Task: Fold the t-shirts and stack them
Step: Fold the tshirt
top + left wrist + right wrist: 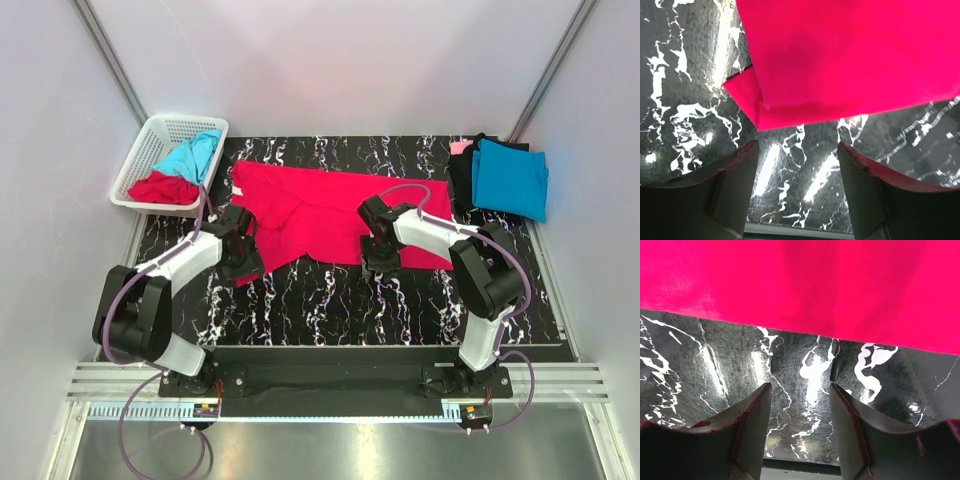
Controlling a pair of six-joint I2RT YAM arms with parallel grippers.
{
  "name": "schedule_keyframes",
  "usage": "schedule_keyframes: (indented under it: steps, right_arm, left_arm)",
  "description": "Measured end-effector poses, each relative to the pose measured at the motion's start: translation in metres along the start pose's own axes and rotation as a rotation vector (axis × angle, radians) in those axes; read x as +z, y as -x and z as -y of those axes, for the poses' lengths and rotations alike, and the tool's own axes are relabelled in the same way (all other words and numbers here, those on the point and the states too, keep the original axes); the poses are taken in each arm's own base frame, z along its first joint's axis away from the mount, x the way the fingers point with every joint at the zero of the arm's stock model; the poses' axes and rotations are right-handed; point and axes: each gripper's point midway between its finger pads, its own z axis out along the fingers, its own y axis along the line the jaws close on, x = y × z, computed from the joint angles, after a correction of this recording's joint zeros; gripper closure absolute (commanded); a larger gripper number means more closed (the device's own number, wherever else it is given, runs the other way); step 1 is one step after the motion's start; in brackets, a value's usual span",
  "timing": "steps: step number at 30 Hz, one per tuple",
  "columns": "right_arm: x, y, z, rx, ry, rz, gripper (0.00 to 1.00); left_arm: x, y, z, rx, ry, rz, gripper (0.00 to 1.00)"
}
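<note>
1. Red t-shirt: lies flat on the black marbled table, its long axis running left to right from one claw to the other; near edge faces both claws.
2. Left claw: fingers spread, nothing between them. A folded corner of the red t-shirt sits just ahead of the fingertips, not touching.
3. Right claw: fingers spread, empty. The shirt's straight edge crosses just ahead; bare table below the gap.
4. Stack, well to the right of the right claw: turquoise t-shirt on a black t-shirt, with a pink t-shirt showing behind.
5. White basket, beyond and left of the left claw: holds a crumpled turquoise shirt and a crumpled red shirt.
</note>
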Motion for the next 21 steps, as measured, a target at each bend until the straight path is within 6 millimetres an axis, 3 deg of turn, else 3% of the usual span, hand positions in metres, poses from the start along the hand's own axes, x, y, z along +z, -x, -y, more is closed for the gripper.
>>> schedule_keyframes:
  steps: [9,13,17,18,21]
  right_arm:
    - [0.0,0.0,0.0,0.0,-0.001,0.001,0.43]
    - [0.0,0.0,0.0,0.0,-0.001,0.001,0.43]
    - [0.0,0.0,0.0,0.0,-0.001,0.0,0.43]
    - [0.0,0.0,0.0,0.0,-0.001,0.001,0.43]
    - [0.0,0.0,0.001,0.0,-0.004,0.001,0.43]
  left_arm:
    - [0.02,0.003,-0.005,-0.018,0.056,0.007,0.43]
    - [0.024,0.004,-0.01,-0.018,0.085,0.012,0.53]
    - [0.026,0.009,-0.011,-0.015,0.104,0.027,0.84]
    - [0.026,0.01,-0.011,-0.011,0.105,0.031,1.0]
    - [0.025,0.015,-0.006,-0.011,0.087,0.039,1.0]
